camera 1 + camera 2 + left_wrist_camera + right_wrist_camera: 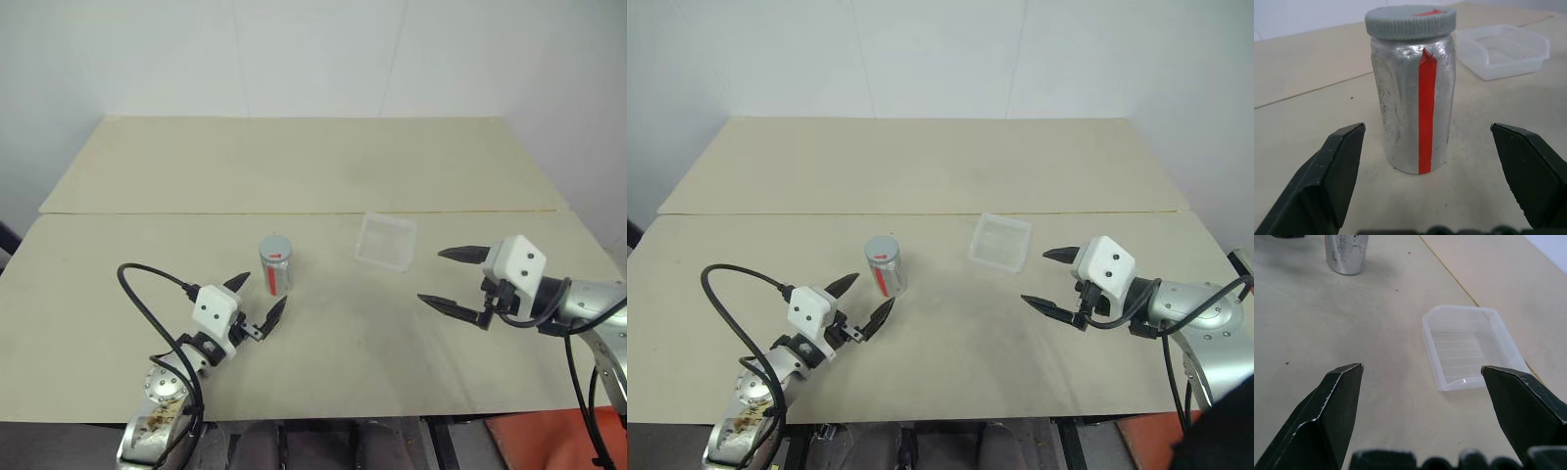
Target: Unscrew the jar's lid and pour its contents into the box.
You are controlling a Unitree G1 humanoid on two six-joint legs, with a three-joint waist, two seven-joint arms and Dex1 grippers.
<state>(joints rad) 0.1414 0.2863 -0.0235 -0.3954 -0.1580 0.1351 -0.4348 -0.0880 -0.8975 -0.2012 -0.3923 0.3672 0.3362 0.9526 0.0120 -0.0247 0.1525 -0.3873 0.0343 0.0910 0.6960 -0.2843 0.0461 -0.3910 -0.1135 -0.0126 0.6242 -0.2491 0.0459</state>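
Observation:
The jar [275, 267] stands upright near the table's middle, silvery with a red vertical stripe, and the grey lid [1410, 22] sits on top of it. My left gripper [261, 300] is open just in front of the jar, its fingers [1327, 176] pointing at it with nothing between them. The clear box [385, 241] lies to the right of the jar, empty. My right gripper [453, 278] hovers open a little to the right of the box, pointing left, holding nothing.
The beige table [313, 166] has a seam running across behind the jar and box. A white wall rises behind its far edge. Black cables loop from both wrists.

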